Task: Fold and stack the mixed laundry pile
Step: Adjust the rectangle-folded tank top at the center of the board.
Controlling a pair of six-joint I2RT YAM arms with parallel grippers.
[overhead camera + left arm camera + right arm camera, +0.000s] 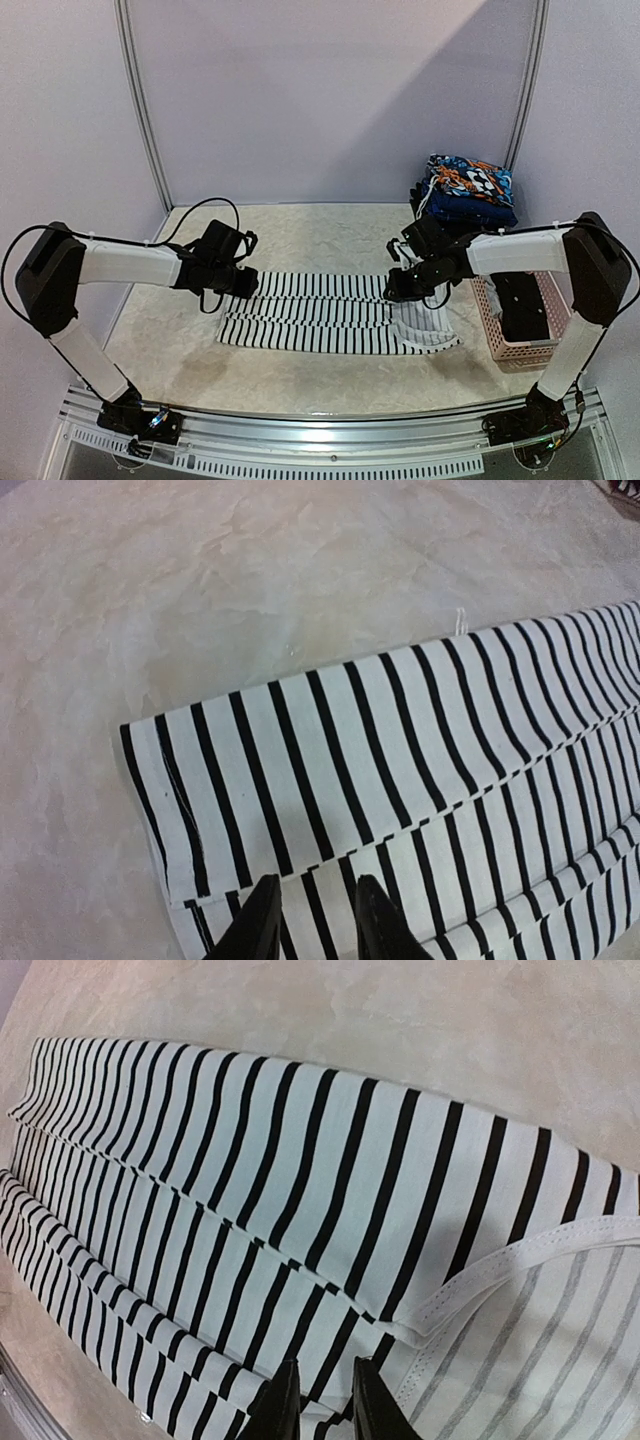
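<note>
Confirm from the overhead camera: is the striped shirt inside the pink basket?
No, the striped shirt lies stretched out on the table, wholly outside the pink basket and to its left.

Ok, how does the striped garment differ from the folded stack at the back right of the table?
The striped garment lies low and long across the middle of the table, only partly folded; the folded stack is a compact, taller bundle of several layers. The striped garment is black and white; the folded stack shows a blue, orange and white print over dark cloth. Both are soft clothing on the table.
</note>
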